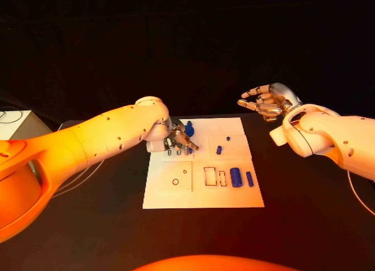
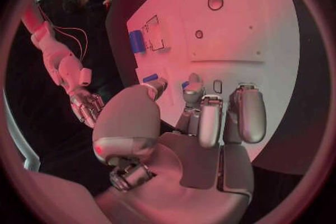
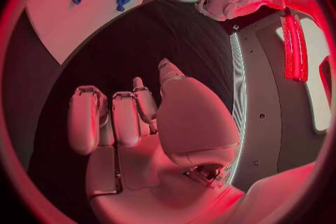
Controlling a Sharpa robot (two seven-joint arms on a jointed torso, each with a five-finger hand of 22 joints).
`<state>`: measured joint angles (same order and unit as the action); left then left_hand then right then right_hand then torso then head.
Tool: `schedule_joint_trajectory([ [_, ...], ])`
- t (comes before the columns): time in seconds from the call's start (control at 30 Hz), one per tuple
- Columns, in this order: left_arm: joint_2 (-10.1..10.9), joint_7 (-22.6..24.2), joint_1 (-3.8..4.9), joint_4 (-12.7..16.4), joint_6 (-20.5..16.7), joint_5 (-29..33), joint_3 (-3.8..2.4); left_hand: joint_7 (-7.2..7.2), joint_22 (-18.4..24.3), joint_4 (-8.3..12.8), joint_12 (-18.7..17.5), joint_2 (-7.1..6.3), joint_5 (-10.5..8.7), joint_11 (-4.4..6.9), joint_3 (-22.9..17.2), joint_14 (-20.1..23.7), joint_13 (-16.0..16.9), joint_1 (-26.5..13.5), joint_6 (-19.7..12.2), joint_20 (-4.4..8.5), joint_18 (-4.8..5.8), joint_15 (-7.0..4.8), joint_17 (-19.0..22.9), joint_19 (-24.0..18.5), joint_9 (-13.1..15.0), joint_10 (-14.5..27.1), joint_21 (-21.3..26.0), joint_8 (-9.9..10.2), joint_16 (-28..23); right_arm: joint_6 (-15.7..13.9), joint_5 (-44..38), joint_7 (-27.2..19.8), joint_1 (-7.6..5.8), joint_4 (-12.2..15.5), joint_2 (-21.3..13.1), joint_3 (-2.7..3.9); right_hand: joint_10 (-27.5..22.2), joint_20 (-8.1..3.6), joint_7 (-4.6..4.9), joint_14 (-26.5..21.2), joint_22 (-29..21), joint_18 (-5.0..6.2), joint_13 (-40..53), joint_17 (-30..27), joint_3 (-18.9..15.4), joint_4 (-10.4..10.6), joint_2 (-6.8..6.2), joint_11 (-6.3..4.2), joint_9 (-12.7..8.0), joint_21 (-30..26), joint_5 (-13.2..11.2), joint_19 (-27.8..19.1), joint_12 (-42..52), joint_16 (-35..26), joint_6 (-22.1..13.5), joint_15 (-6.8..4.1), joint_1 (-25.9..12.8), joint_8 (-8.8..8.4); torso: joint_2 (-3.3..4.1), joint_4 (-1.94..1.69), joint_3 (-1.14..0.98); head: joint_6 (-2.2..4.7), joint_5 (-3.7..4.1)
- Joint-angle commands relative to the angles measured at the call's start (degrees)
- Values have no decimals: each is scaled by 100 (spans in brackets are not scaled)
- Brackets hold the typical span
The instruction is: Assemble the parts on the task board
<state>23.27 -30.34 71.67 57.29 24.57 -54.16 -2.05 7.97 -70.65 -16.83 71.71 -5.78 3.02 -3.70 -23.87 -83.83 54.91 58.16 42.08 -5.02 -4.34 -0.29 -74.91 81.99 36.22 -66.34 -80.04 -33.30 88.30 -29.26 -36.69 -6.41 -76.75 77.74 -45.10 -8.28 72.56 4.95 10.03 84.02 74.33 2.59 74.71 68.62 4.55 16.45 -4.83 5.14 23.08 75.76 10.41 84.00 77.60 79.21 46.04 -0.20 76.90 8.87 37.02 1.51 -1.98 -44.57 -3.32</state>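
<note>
1. The left hand [image 1: 176,141] covers the board's [image 1: 236,197] far left corner in the head view — what lies beneath it cannot be told.
2. A blue part [image 1: 189,129] stands just beside that hand; its base is in view, clear of the fingers, so it is not held.
3. In the left wrist view the fingertips [image 2: 193,79] hide most of a small blue piece [image 2: 185,84] — its shape stays unreadable.
4. The small parts [image 1: 219,149] near the board's middle are a small blue peg and a short blue cylinder.
5. In the right wrist view the board [image 3: 70,17] is cut off by the circle's rim.
6. The right hand's [image 1: 265,101] palm side faces away from the head camera.
</note>
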Motion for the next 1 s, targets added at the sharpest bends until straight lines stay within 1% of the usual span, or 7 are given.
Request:
schedule_joint_trajectory([
  [0.03,-24,77,9,-35,-8,130,-1,1,-5,12,-29,47,-19,17,5,-521,-10,-35,-47,8,35,-13,-1331,-42,11,46,12,-24,-20,-2,4,-50,0,4,4,4,-48,52,13,108,9,76,-3,11,-30,14,0,2,9,-13,-13,281,-32,-7,-43,26,-62,19,10,31,1,1,-34],
  [0.17,-50,76,9,-84,39,102,-2,1,2,27,-33,68,-17,18,-13,-521,-18,2,-57,9,34,-14,-1331,-44,22,59,17,-36,-21,-1,2,-55,-1,9,8,4,-31,52,14,113,32,71,12,31,-29,12,1,3,9,8,-12,286,-20,3,-42,26,-61,21,10,26,2,-5,-26],
  [0.3,-72,71,5,-131,84,91,-2,0,-1,38,-28,88,-18,19,-45,-522,-12,59,-68,11,34,-15,-1332,-43,34,61,16,-48,-19,-16,2,-71,-1,20,11,4,-13,52,15,121,66,64,27,59,-25,10,7,3,12,39,-8,294,-5,17,-36,26,-58,28,16,40,10,-23,-36],
  [0.47,-58,63,1,-168,141,94,-3,0,0,39,-27,91,-18,19,-52,-522,-11,70,-68,11,34,-15,-1333,-43,38,61,17,-52,-19,-30,2,-74,-2,28,1,5,-7,52,15,125,71,63,31,75,-24,9,9,3,12,43,-7,295,-1,25,-34,26,-58,31,23,54,11,-38,-30],
  [0.7,-57,61,-1,-190,142,96,-3,-1,-1,39,-23,92,-18,19,-54,-522,-4,74,-66,11,34,-15,-1333,-43,40,56,17,-55,-19,-34,1,-74,-2,33,-1,5,-1,52,14,131,81,61,34,90,-23,7,12,3,15,53,-5,298,4,33,-24,26,-57,41,22,49,11,-52,-16],
  [0.8,-74,62,-3,-206,135,96,-3,-2,-3,38,-24,94,-18,20,-59,-522,-6,80,-63,11,35,-16,-1333,-42,43,58,16,-61,-19,-30,1,-73,-2,36,3,6,-1,52,14,131,81,61,34,90,-23,7,12,3,15,53,-5,298,4,33,-24,26,-57,41,26,59,15,-58,-13],
  [1.0,-109,62,-13,-267,118,97,-4,-4,-2,28,-23,117,-18,22,-76,-523,-8,90,-57,12,35,-17,-1334,-41,52,60,17,-74,-18,-10,1,-63,-3,42,6,6,-1,52,14,131,81,61,34,90,-23,7,12,3,15,53,-5,298,4,33,-24,26,-57,41,34,72,12,-70,-12],
])
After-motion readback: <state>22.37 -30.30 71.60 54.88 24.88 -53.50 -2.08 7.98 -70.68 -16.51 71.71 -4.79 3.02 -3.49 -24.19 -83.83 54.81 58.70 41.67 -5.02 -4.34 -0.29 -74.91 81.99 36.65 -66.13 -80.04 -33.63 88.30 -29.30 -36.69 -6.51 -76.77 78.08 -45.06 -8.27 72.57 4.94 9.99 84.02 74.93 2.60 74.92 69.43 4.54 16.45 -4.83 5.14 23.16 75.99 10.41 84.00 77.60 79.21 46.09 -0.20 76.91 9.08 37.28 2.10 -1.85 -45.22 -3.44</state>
